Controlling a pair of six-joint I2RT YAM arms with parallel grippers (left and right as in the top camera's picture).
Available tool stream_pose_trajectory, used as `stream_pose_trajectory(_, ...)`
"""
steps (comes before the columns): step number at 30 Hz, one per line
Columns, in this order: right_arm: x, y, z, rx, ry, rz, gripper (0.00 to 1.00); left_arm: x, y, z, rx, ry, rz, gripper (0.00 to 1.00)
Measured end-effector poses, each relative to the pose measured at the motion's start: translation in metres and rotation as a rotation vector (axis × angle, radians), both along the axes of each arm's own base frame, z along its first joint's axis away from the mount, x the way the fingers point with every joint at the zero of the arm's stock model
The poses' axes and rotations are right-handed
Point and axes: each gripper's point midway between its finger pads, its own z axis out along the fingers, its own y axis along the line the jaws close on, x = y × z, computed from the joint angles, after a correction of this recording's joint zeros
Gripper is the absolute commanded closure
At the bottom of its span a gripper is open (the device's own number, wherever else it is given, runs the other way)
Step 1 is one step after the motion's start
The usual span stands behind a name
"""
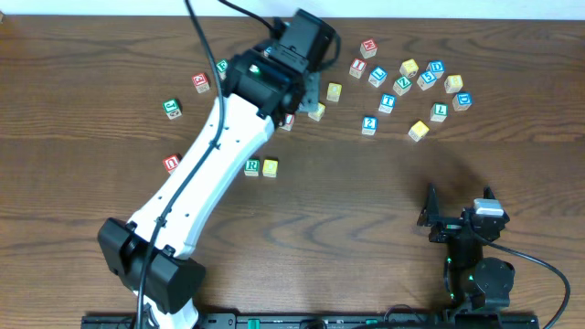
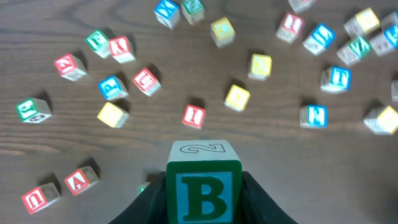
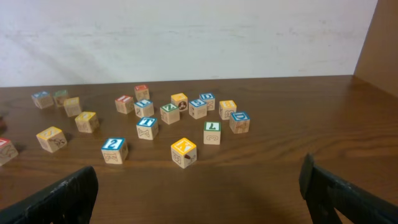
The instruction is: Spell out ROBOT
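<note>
Green-lettered B sits clamped in our left gripper above the table, our right gripper gapes wide and empty, and with only R and a yellow block side by side, we judge ROBOT barely begun.

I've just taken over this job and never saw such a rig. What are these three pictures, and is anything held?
Two robot arms work at a wooden table. The overhead picture looks straight down: the white left arm reaches among scattered letter blocks, and the right arm sits near the table's edge. The other two come from a camera on each wrist. The left gripper is shut on a green B block. The right gripper is open, holding nothing. A green R block lies beside a yellow block.
</note>
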Motion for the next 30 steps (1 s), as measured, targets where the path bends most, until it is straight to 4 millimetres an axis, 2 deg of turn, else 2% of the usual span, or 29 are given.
stream_pose_trajectory(3, 0.000, 0.000, 0.000, 0.000, 0.000, 0.000, 0.01, -0.006, -0.003, -0.012, 0.022, 0.022, -0.012, 0.92)
stream_pose_trajectory(9, 0.000, 0.000, 0.000, 0.000, 0.000, 0.000, 0.01, -0.019, 0.007, -0.058, 0.082, 0.113, 0.008, 0.92)
stream_pose_trajectory(17, 0.000, 0.000, 0.000, 0.000, 0.000, 0.000, 0.01, -0.032, 0.012, -0.107, 0.100, 0.187, 0.028, 0.92)
stream_pose_trajectory(20, 0.000, 0.000, 0.000, 0.000, 0.000, 0.000, 0.01, -0.039, 0.014, -0.119, 0.099, 0.205, 0.031, 0.92)
stream_pose_trajectory(23, 0.000, 0.000, 0.000, 0.000, 0.000, 0.000, 0.01, -0.050, 0.015, -0.124, 0.095, 0.213, 0.033, 0.92)
stream_pose_trajectory(30, 0.000, 0.000, 0.000, 0.000, 0.000, 0.000, 0.01, -0.075, -0.002, -0.115, 0.034, 0.156, -0.012, 0.92)
